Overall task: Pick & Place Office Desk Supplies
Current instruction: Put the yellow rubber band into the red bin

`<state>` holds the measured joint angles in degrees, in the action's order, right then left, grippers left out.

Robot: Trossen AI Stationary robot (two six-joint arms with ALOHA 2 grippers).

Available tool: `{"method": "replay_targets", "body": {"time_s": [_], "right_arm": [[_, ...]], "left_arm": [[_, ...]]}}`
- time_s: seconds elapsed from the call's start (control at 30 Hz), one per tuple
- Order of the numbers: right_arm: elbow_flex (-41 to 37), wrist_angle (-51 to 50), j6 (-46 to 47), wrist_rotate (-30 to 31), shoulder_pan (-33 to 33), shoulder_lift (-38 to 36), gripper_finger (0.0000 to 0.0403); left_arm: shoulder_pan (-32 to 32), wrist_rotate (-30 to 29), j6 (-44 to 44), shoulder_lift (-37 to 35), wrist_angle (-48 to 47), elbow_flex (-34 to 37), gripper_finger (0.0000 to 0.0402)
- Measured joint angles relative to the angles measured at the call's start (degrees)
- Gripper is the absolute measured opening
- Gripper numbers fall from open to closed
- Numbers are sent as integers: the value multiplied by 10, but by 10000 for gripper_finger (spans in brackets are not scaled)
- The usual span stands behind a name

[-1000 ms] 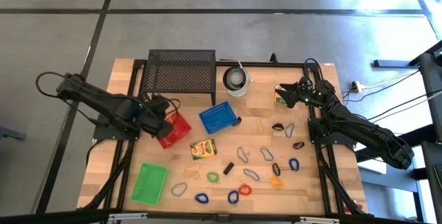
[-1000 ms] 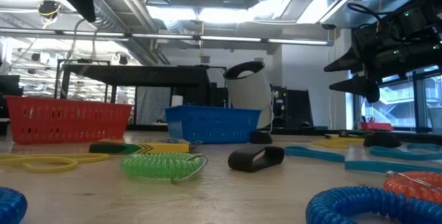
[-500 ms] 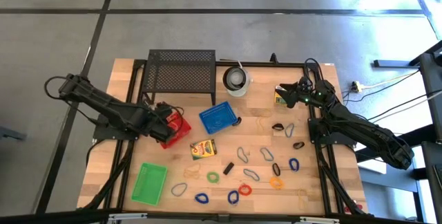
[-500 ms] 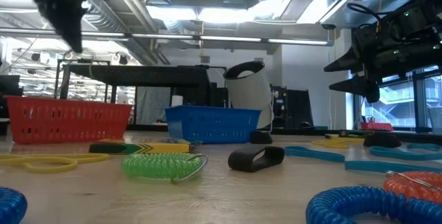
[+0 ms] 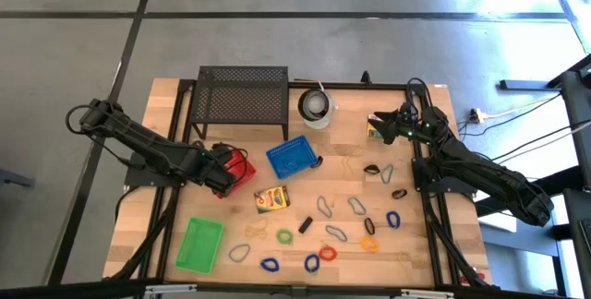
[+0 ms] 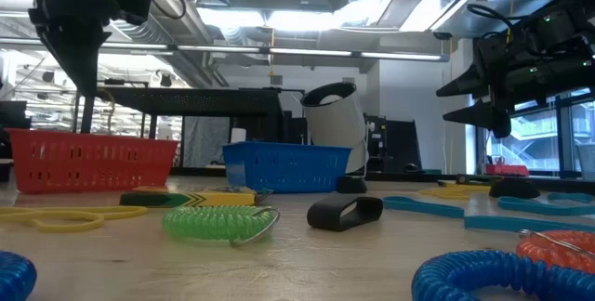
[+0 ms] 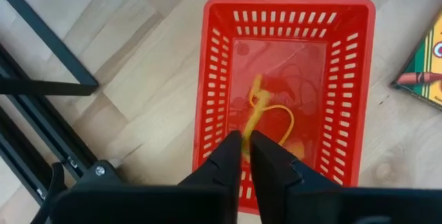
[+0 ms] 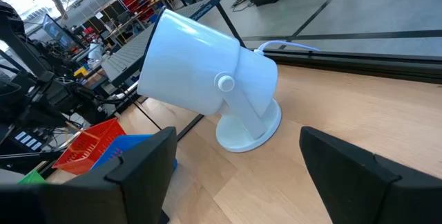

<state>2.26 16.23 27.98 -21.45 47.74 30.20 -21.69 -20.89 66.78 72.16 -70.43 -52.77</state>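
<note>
Bare wood beside green basket (image 5: 200,244) – loops (image 5: 328,234) crowd the right half

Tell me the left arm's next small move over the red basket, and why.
Probably open a little wider, then lift clear. The left end effector hangs above the red basket, its fingers barely parted, with the yellow loop at their tips; whether it has dropped free I cannot tell.

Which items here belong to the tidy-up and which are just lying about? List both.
Job: coiled blue, green and red plastic loops; small black clip; flat yellow-and-green crayon box; yellow loop in red plastic basket.

Lying about: black mesh metal stand; white round lamp.
</note>
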Motion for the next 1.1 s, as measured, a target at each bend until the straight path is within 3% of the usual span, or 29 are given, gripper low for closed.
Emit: {"method": "replay_targets", "body": {"time_s": [0.33, 0.57, 0.7, 0.83, 0.97, 1.1], "right_arm": [[0, 0, 0, 0, 0, 0, 310], [0, 2, 0, 13, 0, 0, 310], [0, 8, 0, 77, 0, 0, 310], [0, 8, 0, 126, 0, 0, 310], [0, 9, 0, 146, 0, 0, 310], [0, 9, 0, 150, 0, 0, 310]], "left_arm": [[8, 0, 11, 0, 0, 0, 126], [34, -11, -12, 0, 22, -18, 148], [39, -50, -80, 0, 110, -30, 145], [39, -91, -211, 0, 255, -30, 143], [39, -100, -329, 0, 383, -30, 148], [38, -98, -384, 0, 461, -30, 157]]}}
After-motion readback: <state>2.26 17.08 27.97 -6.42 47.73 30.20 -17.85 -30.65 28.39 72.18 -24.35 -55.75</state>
